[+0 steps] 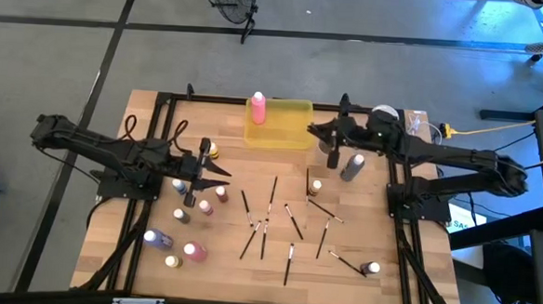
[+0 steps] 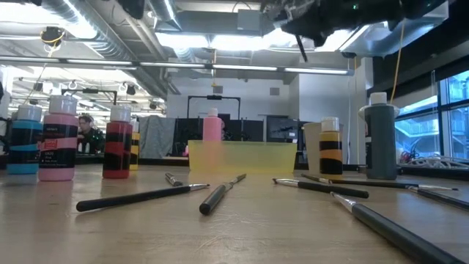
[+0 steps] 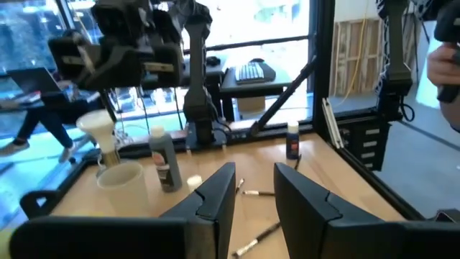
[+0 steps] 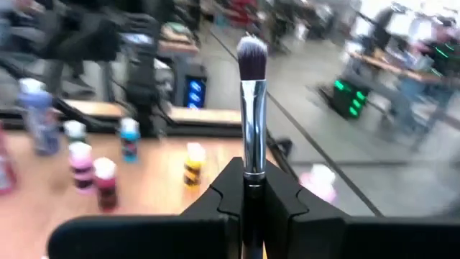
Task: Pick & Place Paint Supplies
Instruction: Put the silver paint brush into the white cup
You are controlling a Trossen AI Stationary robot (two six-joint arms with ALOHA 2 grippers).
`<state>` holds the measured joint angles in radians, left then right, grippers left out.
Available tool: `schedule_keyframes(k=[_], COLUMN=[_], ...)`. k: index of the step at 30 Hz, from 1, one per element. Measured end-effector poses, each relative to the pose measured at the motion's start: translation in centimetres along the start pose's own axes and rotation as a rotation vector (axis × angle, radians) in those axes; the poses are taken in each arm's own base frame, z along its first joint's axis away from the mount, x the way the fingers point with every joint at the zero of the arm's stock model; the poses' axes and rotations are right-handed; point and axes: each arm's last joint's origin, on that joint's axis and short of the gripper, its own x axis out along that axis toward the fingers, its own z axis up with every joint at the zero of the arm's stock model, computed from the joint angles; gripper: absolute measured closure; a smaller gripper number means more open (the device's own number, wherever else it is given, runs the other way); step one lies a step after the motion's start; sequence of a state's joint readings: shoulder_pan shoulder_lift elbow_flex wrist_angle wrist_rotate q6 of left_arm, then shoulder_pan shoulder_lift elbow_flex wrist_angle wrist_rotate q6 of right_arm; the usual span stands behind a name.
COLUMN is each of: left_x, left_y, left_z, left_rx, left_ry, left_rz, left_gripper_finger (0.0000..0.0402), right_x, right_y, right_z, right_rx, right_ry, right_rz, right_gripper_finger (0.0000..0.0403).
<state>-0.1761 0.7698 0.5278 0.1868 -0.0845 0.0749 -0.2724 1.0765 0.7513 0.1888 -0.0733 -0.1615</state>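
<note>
Currently the right gripper (image 1: 315, 130) is hovering above the far side of the table (image 1: 136, 247), just right of the translucent yellow tray (image 1: 291, 137), and its fingers are clamping the ferrule of a paintbrush (image 4: 251, 108); the right wrist view is showing the bristle head standing up out of the closed fingers (image 4: 280, 191). In the low view this gripper (image 2: 300, 33) is hanging high over the tray (image 2: 242, 157), the thin dark handle (image 2: 301, 48) pointing downward from it.

The left gripper (image 1: 222, 173) is waiting over the left half of the table, its two dark fingers (image 3: 215, 198) standing apart with nothing between them, pointing toward the middle.

A pink bottle (image 1: 257, 108) is standing inside the tray at its left end. A tall grey bottle (image 1: 352, 166) is standing right of the tray, near the grey-beige cup (image 1: 334, 158), and a small pale-capped bottle (image 1: 315, 186) is sitting just nearer than them. Another small bottle (image 1: 372, 268) is resting at the near right, touching or almost touching a brush (image 1: 346, 261).

Several dark-handled brushes (image 1: 272, 195) are lying scattered across the middle of the table, some crossing each other. On the left a cluster of bottles is standing: a yellow-and-black one (image 1: 213, 150) at the far edge of the group, a purple one (image 1: 156, 239) and a pink one (image 1: 194, 252) nearer, with others between them around the left gripper
</note>
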Motion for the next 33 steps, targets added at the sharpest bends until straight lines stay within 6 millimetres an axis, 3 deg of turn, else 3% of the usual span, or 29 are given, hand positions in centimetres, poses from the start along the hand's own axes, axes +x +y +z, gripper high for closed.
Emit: schedule_keyframes(k=[4, 8, 15, 21, 28, 33], left_x=[0.0, 0.0, 0.0, 0.0, 0.0, 0.1], left_y=[-0.1, -0.1, -0.1, 0.0, 0.1, 0.1], left_z=[-0.7, -0.7, -0.7, -0.7, -0.7, -0.6], left_rx=[-0.013, -0.017, -0.015, 0.017, 0.073, 0.088], left_ry=[0.031, 0.035, 0.034, 0.033, 0.038, 0.022], left_rz=[-0.002, -0.002, -0.002, 0.006, 0.050, 0.054], left_gripper_finger=[0.0310, 0.0309, 0.0313, 0.0313, 0.0313, 0.0313], right_x=[-1.5, -4.5, -8.2, -8.3, -7.9, -7.3], right_y=[-0.6, -1.8, -2.0, -3.0, -4.7, -5.4], right_z=[0.1, -0.1, -0.6, -4.5, -6.4, -8.5], right_rx=[0.003, 0.037, 0.017, -0.032, -0.017, -0.008], right_ry=[0.039, 0.120, 0.168, 0.207, -0.038, -0.110], right_rz=[-0.001, -0.035, -0.002, 0.010, 0.101, 0.119], right_gripper_finger=[0.0381, 0.0381, 0.0381, 0.0381, 0.0381, 0.0381])
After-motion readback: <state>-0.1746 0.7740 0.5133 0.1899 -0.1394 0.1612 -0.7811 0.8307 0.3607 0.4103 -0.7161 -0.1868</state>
